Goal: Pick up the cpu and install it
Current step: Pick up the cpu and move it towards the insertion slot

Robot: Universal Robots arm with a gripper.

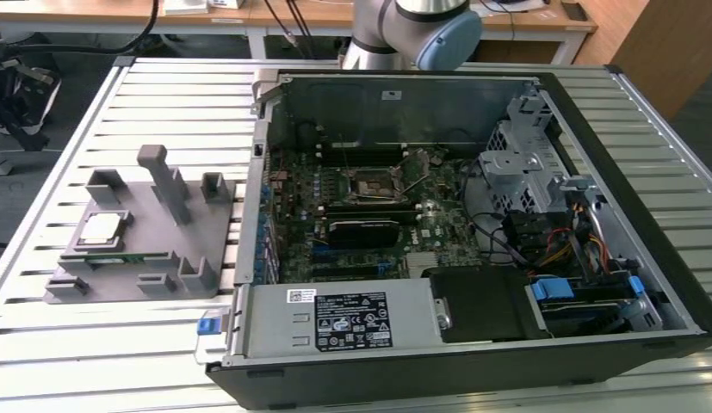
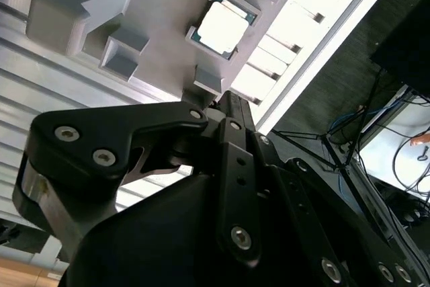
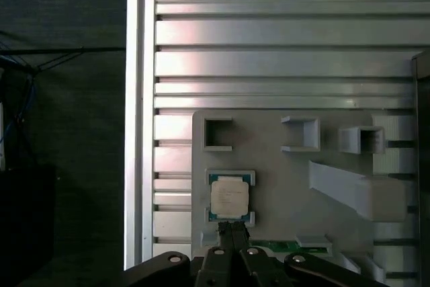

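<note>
While the gripper (image 3: 232, 228) is hanging above the work with its two dark fingers (image 2: 227, 102) pressed together and nothing between them, the cpu (image 3: 229, 197) is lying flat in a square recess of the grey holder (image 3: 269, 159), untouched. Its silver top is facing up and catching the light in both wrist views, with a pale rim and a thin green edge showing round it (image 2: 221, 27). In the first wrist view the closed fingertips are lining up with one edge of the chip, though they are sitting clear of it (the second wrist view is showing a small grey block of the holder between tip and chip).

Just beside the cpu, a long green memory stick (image 3: 275, 247) is resting on edge in a slot of the same holder. Grey posts and open box shapes are standing up from the rest of the plate.

The holder is sitting on a slatted metal table (image 1: 183, 95), toward the exterior view's left, and there the cpu (image 1: 103, 228) is showing as a pale square. To the exterior view's right an open computer case (image 1: 631, 172) is lying on its side, baring the motherboard (image 1: 332, 249) and, near its middle, the black socket (image 1: 373, 182) with its wire lever. Beyond the case, the arm (image 1: 413, 26) is rising from the table's far edge.
</note>
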